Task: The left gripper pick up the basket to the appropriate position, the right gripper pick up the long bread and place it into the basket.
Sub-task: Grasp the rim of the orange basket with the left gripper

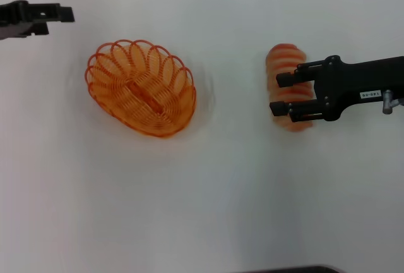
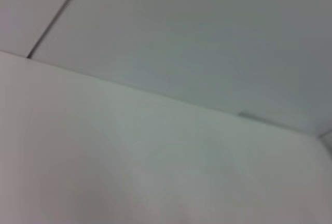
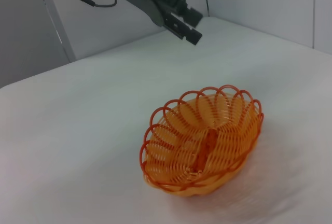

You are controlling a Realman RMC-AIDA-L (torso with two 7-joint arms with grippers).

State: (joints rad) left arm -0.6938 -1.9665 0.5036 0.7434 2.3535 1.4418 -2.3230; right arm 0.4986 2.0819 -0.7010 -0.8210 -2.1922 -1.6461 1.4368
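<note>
long bread (image 1: 287, 71): orange-cream ridged | right end effector (image 1: 283, 94): spread over it | basket (image 1: 141, 87): empty

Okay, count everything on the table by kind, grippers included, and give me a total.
Baskets: 1, the basket, empty.
Breads: 1, the bread, under the right gripper.
Grippers: 2, the left gripper off to the basket's left, the right gripper open over the bread.
Total: 4.

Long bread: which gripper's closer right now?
Right. The right gripper is over the long bread, both fingers above it. The left gripper is far off, beyond the basket.
</note>
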